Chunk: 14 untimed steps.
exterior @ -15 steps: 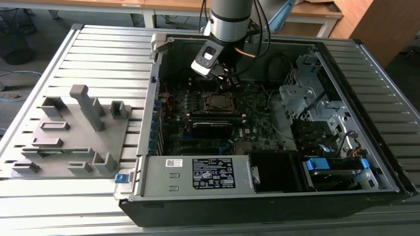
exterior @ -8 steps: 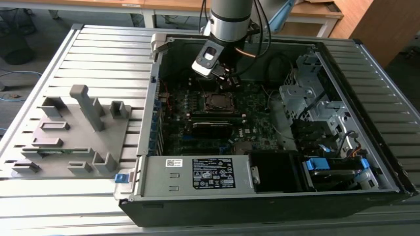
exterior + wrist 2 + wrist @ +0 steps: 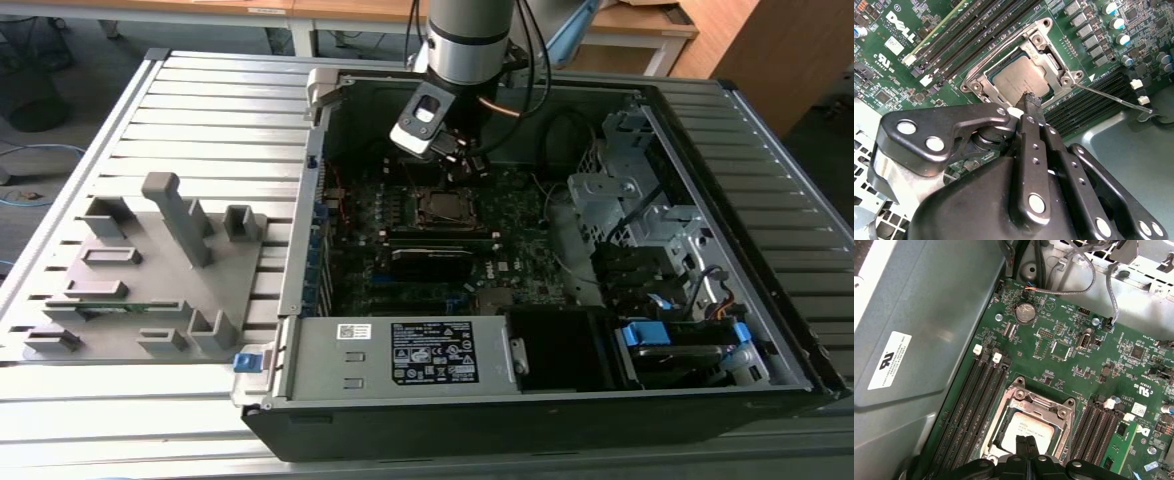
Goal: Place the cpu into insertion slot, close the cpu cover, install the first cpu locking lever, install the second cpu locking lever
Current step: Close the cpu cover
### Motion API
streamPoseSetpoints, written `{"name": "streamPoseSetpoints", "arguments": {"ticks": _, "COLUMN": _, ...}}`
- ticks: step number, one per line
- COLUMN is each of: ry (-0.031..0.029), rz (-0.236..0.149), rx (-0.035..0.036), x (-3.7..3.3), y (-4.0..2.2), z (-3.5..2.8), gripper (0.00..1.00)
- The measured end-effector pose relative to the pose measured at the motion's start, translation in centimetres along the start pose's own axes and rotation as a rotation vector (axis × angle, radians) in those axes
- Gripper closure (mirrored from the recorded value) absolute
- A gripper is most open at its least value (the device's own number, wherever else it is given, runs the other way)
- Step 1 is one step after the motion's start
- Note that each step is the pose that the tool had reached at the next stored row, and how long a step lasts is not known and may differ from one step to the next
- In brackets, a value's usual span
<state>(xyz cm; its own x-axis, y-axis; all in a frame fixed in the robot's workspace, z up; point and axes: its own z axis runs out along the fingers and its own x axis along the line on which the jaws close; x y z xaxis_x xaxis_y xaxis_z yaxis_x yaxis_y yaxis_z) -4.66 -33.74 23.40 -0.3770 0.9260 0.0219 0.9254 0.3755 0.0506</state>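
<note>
Pincer (image 3: 1026,441) tips pressed together, holding nothing, over the cpu (image 3: 1023,427), which lies flat, framed by the lowered cpu cover (image 3: 1040,401). The second wrist view adds a thin lever (image 3: 1114,98) slanting off the socket corner.

Your tool (image 3: 1031,100) was matte black, dotted with silvery rivets. The cpu (image 3: 1016,80) showed a dull grey-brown top, framed by the silvery cpu cover (image 3: 1056,65). The motherboard (image 3: 1064,370) was green, speckled with small dark chips and white print, and its memory slots (image 3: 971,405) ran as black stripes. In the exterior view you had a pale grey ribbed table (image 3: 200,110), a grey fixture (image 3: 147,270) at nine o'clock from the dark case (image 3: 534,430), and a blue clip (image 3: 645,333) at five o'clock inside it.
</note>
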Motion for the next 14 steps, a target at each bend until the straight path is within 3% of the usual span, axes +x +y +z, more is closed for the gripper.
{"name": "streamPoseSetpoints", "arguments": {"ticks": 11, "ry": 0.0057, "rz": -0.114, "rx": 0.0024, "x": 0.0, "y": 0.0, "z": 0.0, "gripper": 0.89}}
{"name": "streamPoseSetpoints", "arguments": {"ticks": 14, "ry": 0.0059, "rz": -0.117, "rx": 0.0025, "x": 0.0, "y": 0.0, "z": 0.0, "gripper": 0.89}}
